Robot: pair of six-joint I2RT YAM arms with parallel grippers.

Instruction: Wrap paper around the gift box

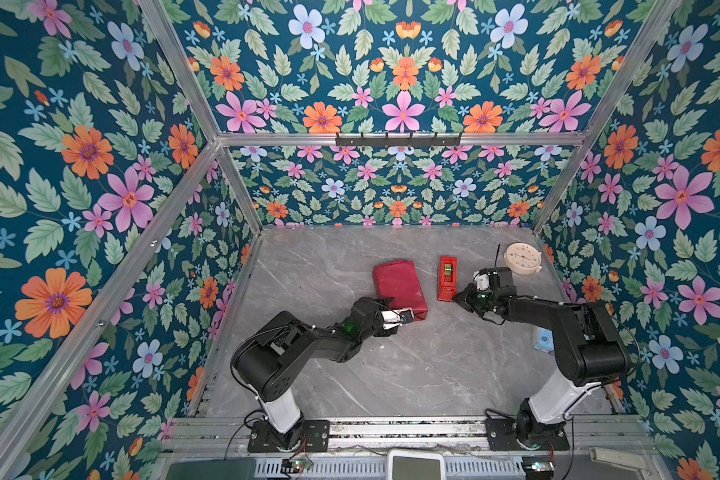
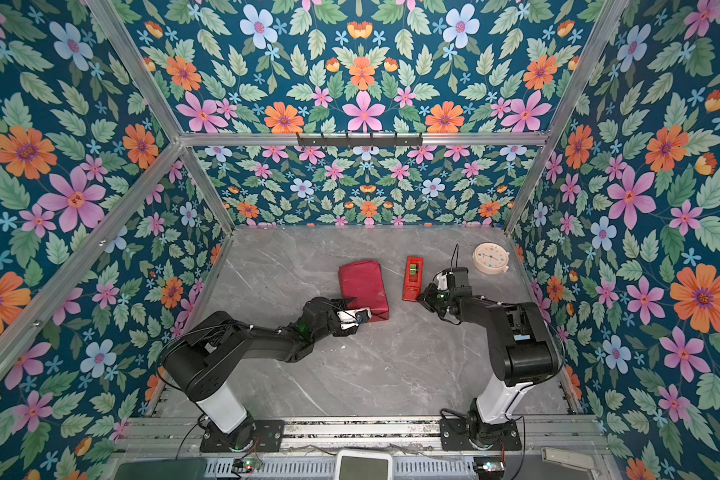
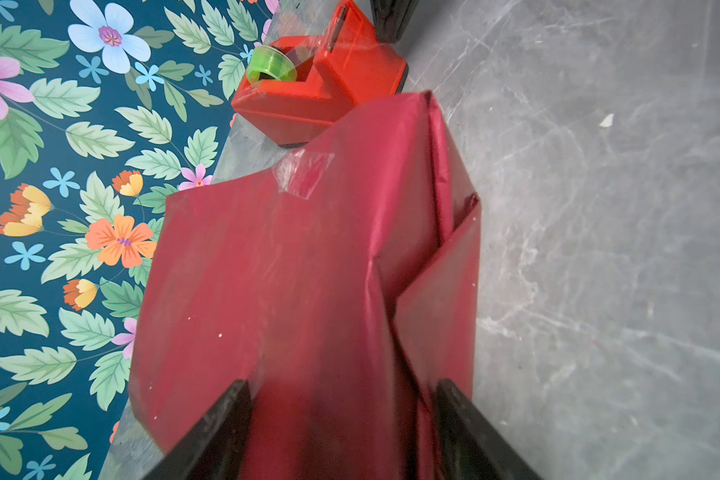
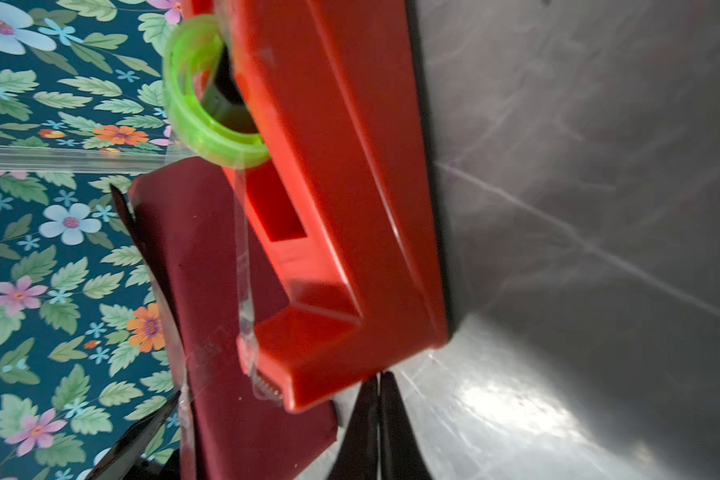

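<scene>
The box is lying hidden inside the paper (image 1: pixel 399 286), and the parcel is sitting about the middle of the counter (image 1: pixel 391 374), nearer the far edge. A strip of tape (image 3: pixel 304 174) is holding a flap down on top, so the step in hand is probably the closing of the parcel's near end, where folds are gaping. The left hand (image 3: pixel 344 386) is straddling that end with its fingers apart on either face. I cannot tell whether they are pressing it. The right hand (image 4: pixel 378 395) is pinched together, gripping nothing visible, at the cutter end of the dispenser (image 1: pixel 447 277), just right of the parcel. For the next move it is going to need to part, catch the free tape at the cutter and pull a strip without dragging the dispenser.
</scene>
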